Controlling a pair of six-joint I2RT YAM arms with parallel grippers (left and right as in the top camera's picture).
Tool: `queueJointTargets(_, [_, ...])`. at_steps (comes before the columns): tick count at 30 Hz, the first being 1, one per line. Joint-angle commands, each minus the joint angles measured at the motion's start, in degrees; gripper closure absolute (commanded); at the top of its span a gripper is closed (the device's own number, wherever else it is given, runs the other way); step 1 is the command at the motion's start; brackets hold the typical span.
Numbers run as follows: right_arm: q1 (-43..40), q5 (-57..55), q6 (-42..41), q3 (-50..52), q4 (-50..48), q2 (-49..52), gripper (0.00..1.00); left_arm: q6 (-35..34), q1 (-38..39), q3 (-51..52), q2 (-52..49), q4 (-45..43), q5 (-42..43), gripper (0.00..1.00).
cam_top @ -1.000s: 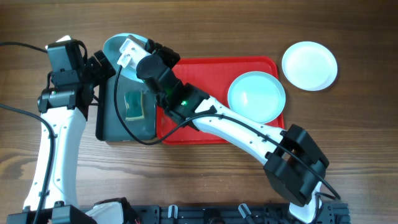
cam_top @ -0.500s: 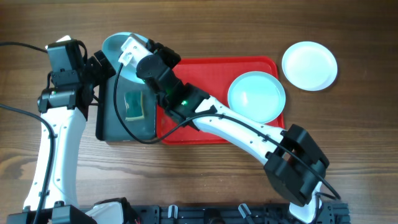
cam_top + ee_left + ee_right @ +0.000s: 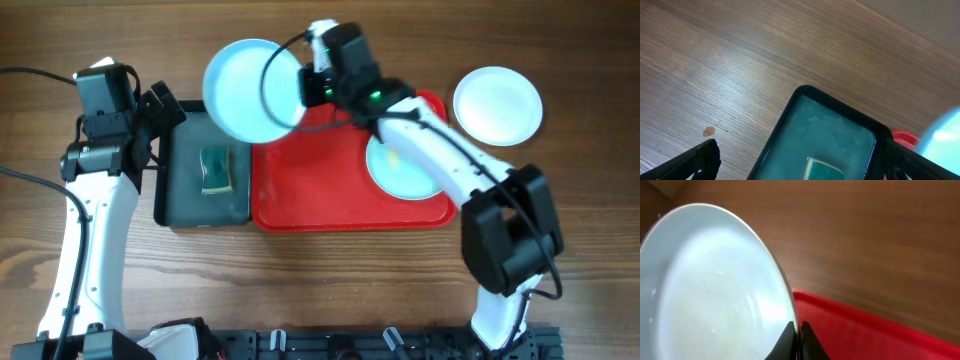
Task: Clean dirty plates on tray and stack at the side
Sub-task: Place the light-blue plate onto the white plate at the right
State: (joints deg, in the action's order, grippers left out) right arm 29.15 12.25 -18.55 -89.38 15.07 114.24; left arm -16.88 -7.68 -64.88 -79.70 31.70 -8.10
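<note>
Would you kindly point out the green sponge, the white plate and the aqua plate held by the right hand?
green sponge point(image 3: 214, 171): overhead view, middle of its top face.
white plate point(image 3: 498, 105): overhead view, centre of its well.
held aqua plate point(image 3: 243, 90): overhead view, middle of its visible face.

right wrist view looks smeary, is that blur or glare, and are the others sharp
Right wrist: table and red tray are blurred, the held plate soft with a mild sheen, no hard glare. Left wrist: wood grain crisp. Overhead: sharp, evenly lit.
</note>
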Motion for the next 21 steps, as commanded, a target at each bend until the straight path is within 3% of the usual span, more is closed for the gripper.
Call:
queueJointTargets(1, [-7.6,10.8,-2.7,-0.2,4.3,0.6,0.96,-0.5,-0.2,-0.3,0.0,-0.2,-0.3,0.00])
queueJointTargets(8, [-28.2,14.3,-2.4,-0.2,18.1,0.6,0.96,-0.5,-0.2,-0.3,0.0,-0.2,-0.3,0.00])
queueJointTargets(14, [-42.0,13.2,-2.5,-0.2,22.7,0.6,0.96,-0.5,-0.2,-0.3,0.0,-0.2,-0.3,0.00])
queueJointTargets(21, [-50.9,-5.1,-2.2,-0.1,29.7,0.6,0.96,-0.5,-0.2,-0.3,0.0,-0.2,-0.3,0.00])
